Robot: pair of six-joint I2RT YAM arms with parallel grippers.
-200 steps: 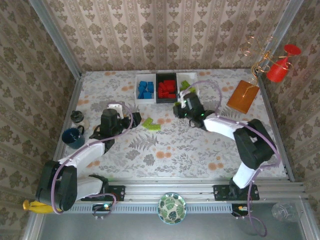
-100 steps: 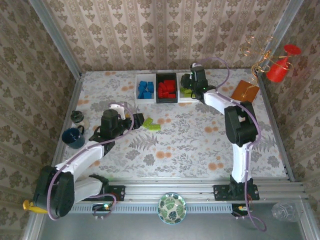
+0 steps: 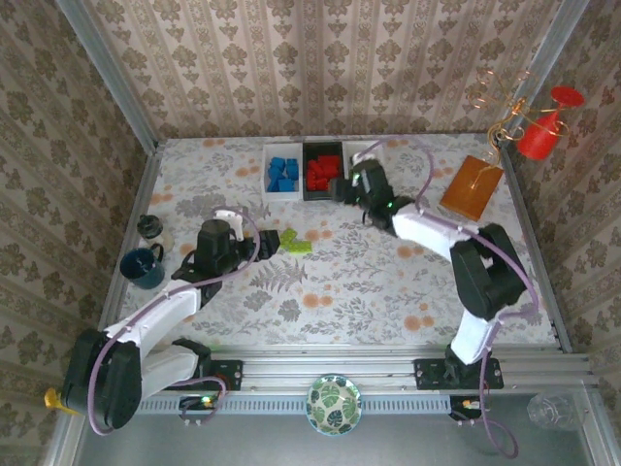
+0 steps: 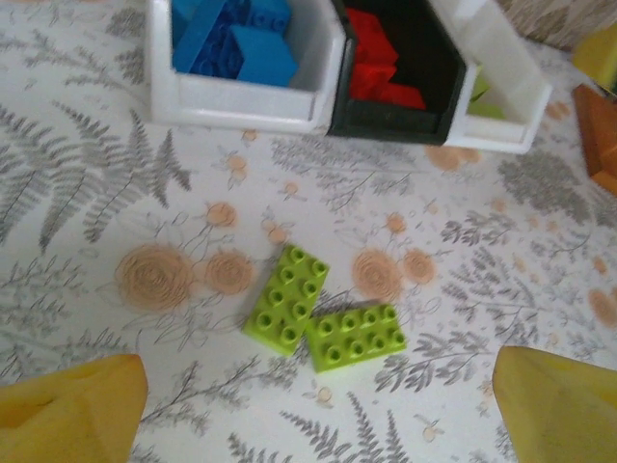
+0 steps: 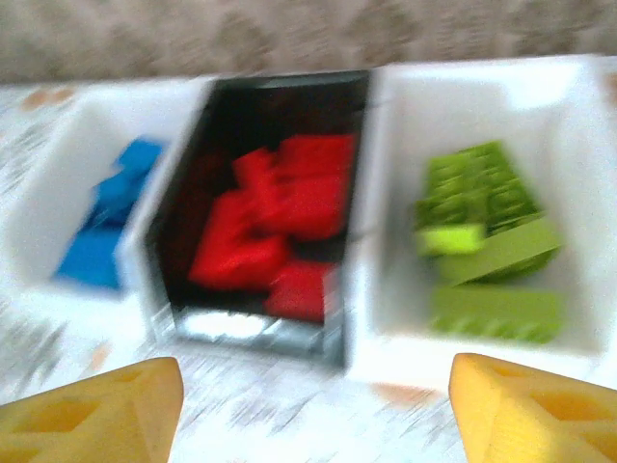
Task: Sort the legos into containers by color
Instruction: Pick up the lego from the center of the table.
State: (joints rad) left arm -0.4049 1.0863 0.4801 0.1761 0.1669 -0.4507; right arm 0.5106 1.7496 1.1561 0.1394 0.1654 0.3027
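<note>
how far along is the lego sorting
Mostly done. Blue bricks sit in the left white tray, red bricks in the black tray, and several green bricks in the right white tray. Nothing is in hand: the left gripper and the right gripper are both open and empty. Left to do: two lime green bricks lie touching on the table, beneath the left gripper.
</note>
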